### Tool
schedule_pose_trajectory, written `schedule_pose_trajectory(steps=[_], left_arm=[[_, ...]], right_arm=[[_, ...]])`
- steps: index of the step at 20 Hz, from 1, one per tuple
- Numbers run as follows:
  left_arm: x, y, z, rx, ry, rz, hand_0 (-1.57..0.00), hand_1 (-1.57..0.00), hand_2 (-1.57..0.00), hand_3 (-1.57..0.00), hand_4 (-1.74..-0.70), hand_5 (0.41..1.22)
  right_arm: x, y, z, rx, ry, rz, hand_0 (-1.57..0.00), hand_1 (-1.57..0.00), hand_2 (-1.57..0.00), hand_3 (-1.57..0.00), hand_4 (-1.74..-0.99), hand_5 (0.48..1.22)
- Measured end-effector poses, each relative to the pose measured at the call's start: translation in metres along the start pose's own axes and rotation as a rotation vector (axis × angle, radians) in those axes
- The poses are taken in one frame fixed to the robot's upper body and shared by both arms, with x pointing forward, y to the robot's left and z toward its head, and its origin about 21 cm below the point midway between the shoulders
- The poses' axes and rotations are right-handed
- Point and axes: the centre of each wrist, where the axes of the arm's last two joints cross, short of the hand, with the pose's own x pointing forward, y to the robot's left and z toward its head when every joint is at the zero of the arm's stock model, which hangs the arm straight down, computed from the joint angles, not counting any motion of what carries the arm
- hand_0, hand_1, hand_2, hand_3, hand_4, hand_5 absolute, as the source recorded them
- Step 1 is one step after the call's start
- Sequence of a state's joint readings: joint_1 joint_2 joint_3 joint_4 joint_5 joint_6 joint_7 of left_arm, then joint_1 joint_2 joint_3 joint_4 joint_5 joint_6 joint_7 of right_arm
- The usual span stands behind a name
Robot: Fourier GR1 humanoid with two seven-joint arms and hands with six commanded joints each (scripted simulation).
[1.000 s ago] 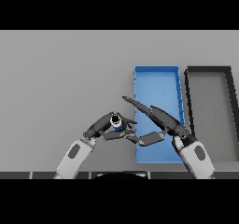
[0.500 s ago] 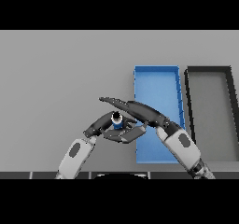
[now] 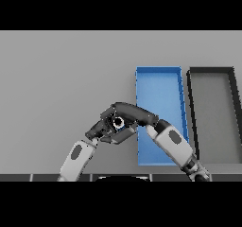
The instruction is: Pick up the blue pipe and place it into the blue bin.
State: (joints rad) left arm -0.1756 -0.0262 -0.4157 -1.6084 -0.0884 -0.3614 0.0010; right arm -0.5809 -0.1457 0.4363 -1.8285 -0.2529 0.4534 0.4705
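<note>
Small blue pipe (image 3: pixel 118 123) sits clamped between both robot hands: left robot hand (image 3: pixel 100 130) curled under it, right robot hand (image 3: pixel 126 111) curled over. Just left of the open blue rectangular bin (image 3: pixel 158 74)'s left wall. Dark grey tray (image 3: pixel 211 70) right of bin. Grey surface (image 3: pixel 61 79) open far and left.

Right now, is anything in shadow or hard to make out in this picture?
Head view: the light is flat and even, with no glare on the grey table. The blue pipe is mostly hidden, only a small ring showing between the left robot hand and right robot hand. The blue bin and the dark bin read clearly.
</note>
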Motion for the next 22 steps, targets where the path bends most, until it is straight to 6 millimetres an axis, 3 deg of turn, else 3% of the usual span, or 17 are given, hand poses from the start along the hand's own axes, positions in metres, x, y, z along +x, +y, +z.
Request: schedule_pose_trajectory(steps=[2,5,8,13,14,15,18,22], left_arm=[[-0.004,0.002,0.002,0.000,-0.030,0.056,-1.57,-1.57,-1.57,-1.50,-1.70,1.221],[0.001,0.004,-0.001,-0.010,-0.034,0.065,-1.57,-1.57,-1.57,-1.44,-1.72,1.221],[0.001,0.005,0.001,-0.007,-0.033,0.057,-1.57,-1.57,-1.57,-1.43,-1.73,1.221],[0.003,0.006,0.000,0.008,-0.059,0.017,-1.57,-1.57,-1.57,-1.45,-1.72,1.221],[0.003,0.006,0.002,0.027,-0.068,-0.016,-1.46,-1.34,-1.29,-1.17,-1.60,1.221],[0.003,0.007,0.004,0.033,-0.057,-0.042,-1.17,-1.07,-1.03,-0.93,-1.47,1.221],[0.003,0.013,0.006,-0.031,-0.064,-0.066,-0.60,-0.55,-0.53,-0.48,-1.21,1.221],[0.001,0.012,0.004,-0.042,0.026,-0.105,-0.24,-0.22,-0.22,-0.19,-1.02,0.848]], right_arm=[[-0.003,0.001,-0.003,-0.002,-0.001,-0.038,-1.34,-1.34,-1.35,-1.19,-1.628,0.856],[-0.005,0.002,0.000,-0.005,-0.045,-0.026,-1.45,-1.45,-1.46,-1.36,-1.680,1.034],[-0.005,0.009,-0.001,0.003,-0.069,-0.014,-1.51,-1.51,-1.51,-1.46,-1.710,1.125],[-0.003,0.012,-0.001,-0.050,-0.084,-0.038,-1.55,-1.55,-1.55,-1.54,-1.731,1.190],[-0.003,0.015,-0.004,-0.046,-0.098,-0.034,-1.56,-1.56,-1.56,-1.54,-1.733,1.196],[-0.004,0.015,-0.002,-0.051,-0.101,-0.023,-1.56,-1.56,-1.56,-1.55,-1.734,1.201],[-0.001,0.017,-0.003,-0.044,-0.090,-0.034,-1.56,-1.56,-1.56,-1.56,-1.738,1.211],[0.000,0.019,-0.004,-0.063,-0.031,-0.023,-1.57,-1.57,-1.57,-1.57,-1.740,1.217]])
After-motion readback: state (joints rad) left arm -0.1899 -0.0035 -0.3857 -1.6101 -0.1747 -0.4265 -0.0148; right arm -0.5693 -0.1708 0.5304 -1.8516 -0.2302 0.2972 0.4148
